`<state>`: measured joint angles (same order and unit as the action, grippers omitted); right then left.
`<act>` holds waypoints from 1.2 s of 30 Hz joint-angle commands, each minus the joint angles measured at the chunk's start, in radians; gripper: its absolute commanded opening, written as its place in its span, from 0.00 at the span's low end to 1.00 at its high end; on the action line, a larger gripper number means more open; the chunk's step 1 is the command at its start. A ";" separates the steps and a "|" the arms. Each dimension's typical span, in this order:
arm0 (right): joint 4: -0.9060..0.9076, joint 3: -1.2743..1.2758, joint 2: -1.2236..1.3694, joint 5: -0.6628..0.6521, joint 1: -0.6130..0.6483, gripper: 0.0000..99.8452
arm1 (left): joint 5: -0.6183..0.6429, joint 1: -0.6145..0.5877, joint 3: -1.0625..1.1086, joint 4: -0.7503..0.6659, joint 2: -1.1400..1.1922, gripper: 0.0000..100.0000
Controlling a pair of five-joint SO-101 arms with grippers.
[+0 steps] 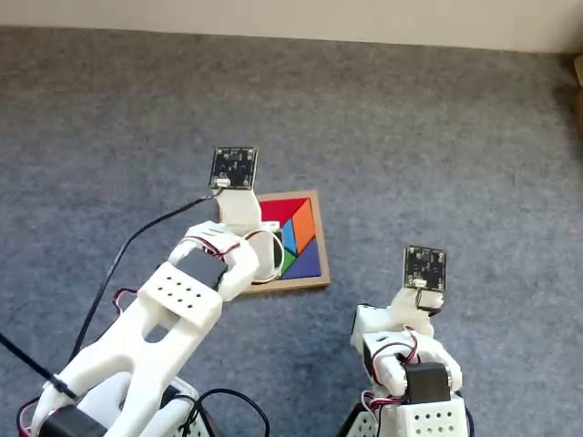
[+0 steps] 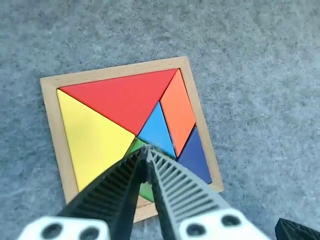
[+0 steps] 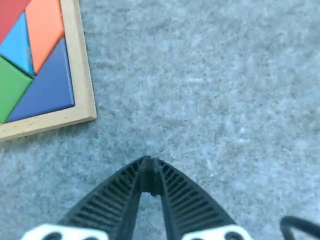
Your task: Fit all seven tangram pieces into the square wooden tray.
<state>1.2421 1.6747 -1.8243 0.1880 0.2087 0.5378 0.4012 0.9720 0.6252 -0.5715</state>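
The square wooden tray (image 2: 49,112) (image 1: 320,240) (image 3: 82,75) lies on the grey carpet with coloured tangram pieces fitted inside. I see a red triangle (image 2: 122,97), a yellow triangle (image 2: 90,140), an orange piece (image 2: 181,110), a light blue triangle (image 2: 157,131), a dark blue triangle (image 2: 196,157) and a green piece (image 2: 146,190). My left gripper (image 2: 146,151) is shut, empty, its tips over the tray's middle at the green piece. My right gripper (image 3: 149,161) is shut and empty over bare carpet, to the right of the tray's near corner.
Grey carpet (image 1: 437,137) surrounds the tray on all sides. The left arm (image 1: 182,300) reaches over the tray's left half in the high view; the right arm (image 1: 410,364) sits folded near the front edge. A pale wall strip runs along the back.
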 commanded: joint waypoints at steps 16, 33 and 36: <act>0.008 0.113 -0.015 -0.008 -0.010 0.01 | -0.009 -0.058 0.143 -0.049 -0.400 0.00; 0.008 0.113 -0.013 -0.008 -0.008 0.01 | -0.279 -0.475 0.456 0.175 -1.035 0.00; 0.008 0.113 -0.013 -0.008 -0.005 0.01 | -0.339 -0.545 0.553 0.210 -1.178 0.01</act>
<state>1.2421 1.6747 -1.8243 0.1880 0.2087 0.2509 -0.0806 1.4737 0.8094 -1.6256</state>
